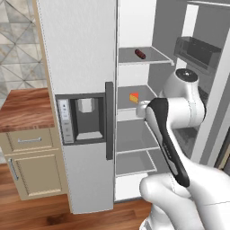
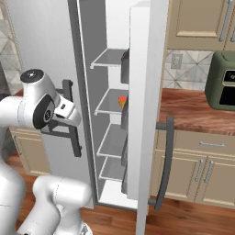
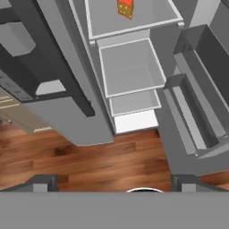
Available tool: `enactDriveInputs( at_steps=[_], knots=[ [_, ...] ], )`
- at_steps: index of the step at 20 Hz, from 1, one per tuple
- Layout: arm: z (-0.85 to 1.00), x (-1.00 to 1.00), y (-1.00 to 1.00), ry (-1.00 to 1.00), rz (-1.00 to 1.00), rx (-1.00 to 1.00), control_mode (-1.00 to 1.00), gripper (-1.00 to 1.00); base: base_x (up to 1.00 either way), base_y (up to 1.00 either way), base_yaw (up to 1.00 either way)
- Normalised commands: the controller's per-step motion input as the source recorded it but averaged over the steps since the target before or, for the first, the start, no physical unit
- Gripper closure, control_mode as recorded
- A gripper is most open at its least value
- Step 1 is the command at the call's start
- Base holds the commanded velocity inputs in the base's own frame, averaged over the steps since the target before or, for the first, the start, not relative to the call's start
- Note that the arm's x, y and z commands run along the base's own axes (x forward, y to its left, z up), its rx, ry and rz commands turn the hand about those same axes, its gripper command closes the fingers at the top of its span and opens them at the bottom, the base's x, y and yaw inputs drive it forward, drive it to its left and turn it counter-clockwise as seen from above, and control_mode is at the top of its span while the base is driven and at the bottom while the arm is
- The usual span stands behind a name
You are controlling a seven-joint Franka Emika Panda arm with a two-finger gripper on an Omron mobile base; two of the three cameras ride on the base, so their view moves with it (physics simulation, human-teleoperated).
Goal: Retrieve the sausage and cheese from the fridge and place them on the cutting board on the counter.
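Note:
The fridge (image 1: 81, 45) stands with its right door (image 2: 147, 92) swung open and its grey shelves showing. On the upper shelf lies the dark reddish sausage (image 1: 140, 54). One shelf lower sits the yellow-orange cheese (image 1: 134, 97), which also appears at the top of the hand view (image 3: 125, 8) and behind the door edge (image 2: 121, 102). My gripper (image 3: 114, 183) hangs in front of the open compartment, below and short of the cheese, looking down at the lower shelves and the floor. Its fingertips (image 3: 42, 182) are spread wide with nothing between them. The cutting board is out of view.
The reddish-brown counter (image 1: 24, 110) over beige cabinets runs left of the fridge and also right of it (image 2: 193, 110), where a dark green appliance (image 2: 222, 80) stands. The open door's bins (image 1: 197, 54) jut in at the right. Below is wooden floor (image 3: 112, 156).

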Motion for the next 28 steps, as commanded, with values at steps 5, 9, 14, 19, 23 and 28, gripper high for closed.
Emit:
enactDriveInputs(
  at_steps=[5, 9, 14, 19, 23, 28],
  knots=[
    [0.0, 0.0, -0.22, 0.02, -0.05, 0.0, 1.0, -1.0, 0.0, -0.05, 0.0],
    [0.0, 0.0, 0.0, 0.0, 0.0, 0.0, 1.0, -1.0, 0.0, -0.12, -0.01],
    [0.0, 0.0, 0.0, 0.0, 0.0, 0.0, 1.0, -1.0, 0.12, 0.0, -0.09],
    [0.0, 0.0, 0.0, 0.0, 0.0, 0.0, 1.0, -1.0, 0.37, 0.0, -0.09],
    [0.0, 0.0, 0.0, 0.0, 0.0, 0.0, 1.0, -1.0, 0.79, 0.0, -0.12],
    [0.0, 0.0, 0.0, 0.0, 0.0, 0.0, 1.0, -1.0, 0.82, 0.0, -0.11]
  ],
)
